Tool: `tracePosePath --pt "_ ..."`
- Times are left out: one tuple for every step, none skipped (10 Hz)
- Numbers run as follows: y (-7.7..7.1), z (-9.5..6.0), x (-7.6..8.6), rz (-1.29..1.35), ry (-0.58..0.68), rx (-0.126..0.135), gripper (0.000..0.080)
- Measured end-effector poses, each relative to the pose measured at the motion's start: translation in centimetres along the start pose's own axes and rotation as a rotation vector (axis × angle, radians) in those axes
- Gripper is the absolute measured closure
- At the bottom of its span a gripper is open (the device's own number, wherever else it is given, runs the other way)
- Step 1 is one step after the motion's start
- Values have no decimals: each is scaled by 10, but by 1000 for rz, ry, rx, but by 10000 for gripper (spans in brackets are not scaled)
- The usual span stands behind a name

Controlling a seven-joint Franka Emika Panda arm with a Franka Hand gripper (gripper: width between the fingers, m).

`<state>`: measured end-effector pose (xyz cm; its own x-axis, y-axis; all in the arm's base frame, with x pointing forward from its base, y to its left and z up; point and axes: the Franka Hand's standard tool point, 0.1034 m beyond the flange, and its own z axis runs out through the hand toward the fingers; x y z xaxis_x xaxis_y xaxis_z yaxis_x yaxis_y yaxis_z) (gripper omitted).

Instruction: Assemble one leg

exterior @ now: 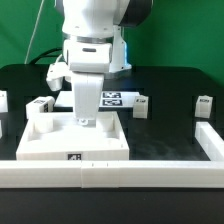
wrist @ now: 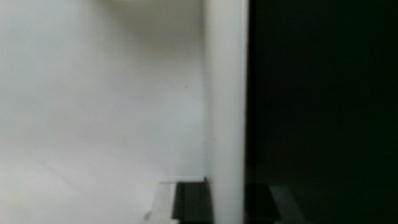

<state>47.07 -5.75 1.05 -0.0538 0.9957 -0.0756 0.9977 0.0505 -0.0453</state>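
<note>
**Fingers (exterior: 85, 113) astride a white tray's far wall**

Fingers of the gripper (exterior: 85, 120) reach straight down from a white arm (exterior: 95, 25). They straddle the far wall of a large square white tray (exterior: 40, 140). From the exterior view they read as one pale upright column with a small dark patch on its face. The wrist view shows them slightly apart, and the tray's wall can be seen between them.

The leg (exterior: 40, 105) is a small, stubby white block with a black-and-white tag. It sits on the black table (exterior: 175, 90) outside the tray, to the exterior view's left of the fingers and apart from them. A similar post (exterior: 141, 106) sits to the exterior view's right of the fingers, beside the marker board (exterior: 115, 98), which lies flat just behind them. Another post (exterior: 205, 103) stands well apart, farther to that side.

The tray has low, smooth, matte walls with squared edges. A long white rail (exterior: 150, 172) lies along its near side, in front of the fingers, and turns back along the exterior view's right. A green backdrop (exterior: 20, 30) hangs behind everything.

The wrist view is close and blurred. It shows a pale smooth surface, a lighter straight strip (wrist: 224, 100), then plain black. That strip is the tray's far wall.
</note>
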Motion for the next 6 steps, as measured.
tracePosePath --pt "0 0 0 0 0 -1 739" --pt "1 0 0 0 0 -3 739" --pt "1 0 0 0 0 -3 739" --pt "1 0 0 0 0 -3 739" --pt "1 0 5 28 2 -4 739" --pt "2 -1 21 66 7 -5 739"
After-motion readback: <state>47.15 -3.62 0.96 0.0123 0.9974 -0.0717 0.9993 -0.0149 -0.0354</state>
